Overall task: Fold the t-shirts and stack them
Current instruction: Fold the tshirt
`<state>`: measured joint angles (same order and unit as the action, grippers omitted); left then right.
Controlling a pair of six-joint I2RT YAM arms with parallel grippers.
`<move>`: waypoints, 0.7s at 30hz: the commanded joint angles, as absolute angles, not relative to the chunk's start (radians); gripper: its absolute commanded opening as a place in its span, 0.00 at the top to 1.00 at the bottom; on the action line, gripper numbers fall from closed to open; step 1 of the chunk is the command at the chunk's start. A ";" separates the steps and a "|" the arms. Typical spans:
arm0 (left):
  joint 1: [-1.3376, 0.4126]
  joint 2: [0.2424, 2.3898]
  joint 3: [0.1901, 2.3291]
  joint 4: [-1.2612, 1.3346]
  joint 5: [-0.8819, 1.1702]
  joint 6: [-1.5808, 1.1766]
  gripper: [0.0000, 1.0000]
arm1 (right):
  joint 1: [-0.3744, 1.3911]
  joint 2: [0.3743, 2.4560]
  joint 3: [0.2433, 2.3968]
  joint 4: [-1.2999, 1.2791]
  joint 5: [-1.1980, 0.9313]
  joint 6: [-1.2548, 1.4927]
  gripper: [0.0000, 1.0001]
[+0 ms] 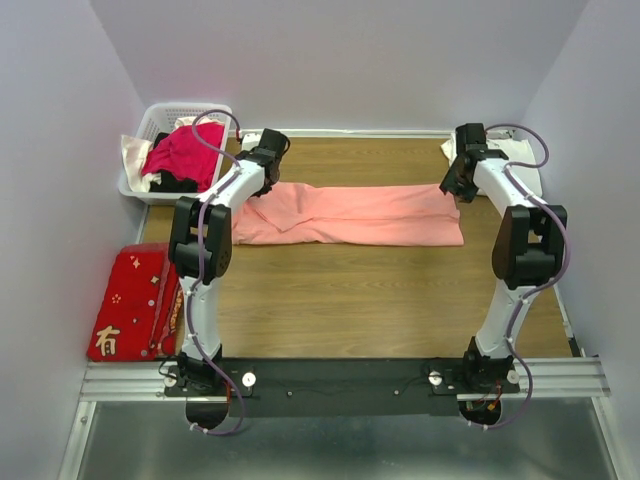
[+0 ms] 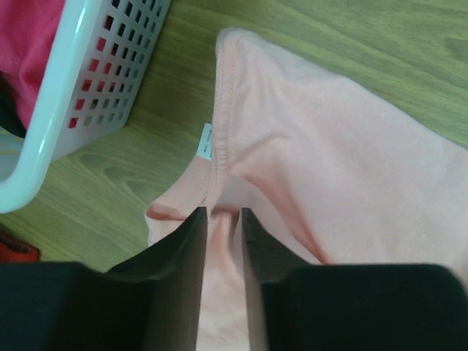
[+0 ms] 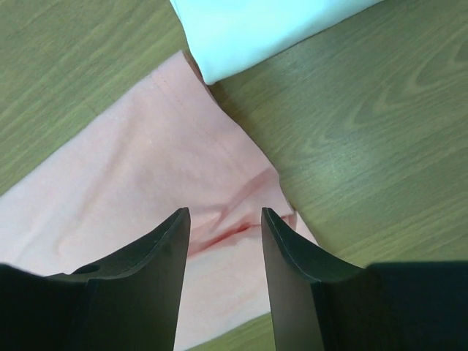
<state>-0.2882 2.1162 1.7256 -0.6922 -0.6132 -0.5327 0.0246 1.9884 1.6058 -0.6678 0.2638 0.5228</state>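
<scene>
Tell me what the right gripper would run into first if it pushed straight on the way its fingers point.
The right gripper, jaws open, points down at the salmon-pink t-shirt, whose wrinkled corner lies straight ahead of it. It would likely meet that cloth first. How far off the cloth is remains unclear.

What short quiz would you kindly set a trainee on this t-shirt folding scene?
1. True or false: the salmon-pink t-shirt is crumpled in a heap.
2. What lies by its right end? A) white t-shirt B) red cloth C) basket
3. Fill in: on the right hand, the jaws stand ____.
Key: 1 false, it lies in a long flat strip; 2 A; 3 open.
</scene>
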 commanded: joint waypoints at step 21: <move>-0.468 1.884 1.491 -0.606 -0.190 -0.546 0.48 | 0.020 1.852 1.474 -0.664 0.187 0.532 0.48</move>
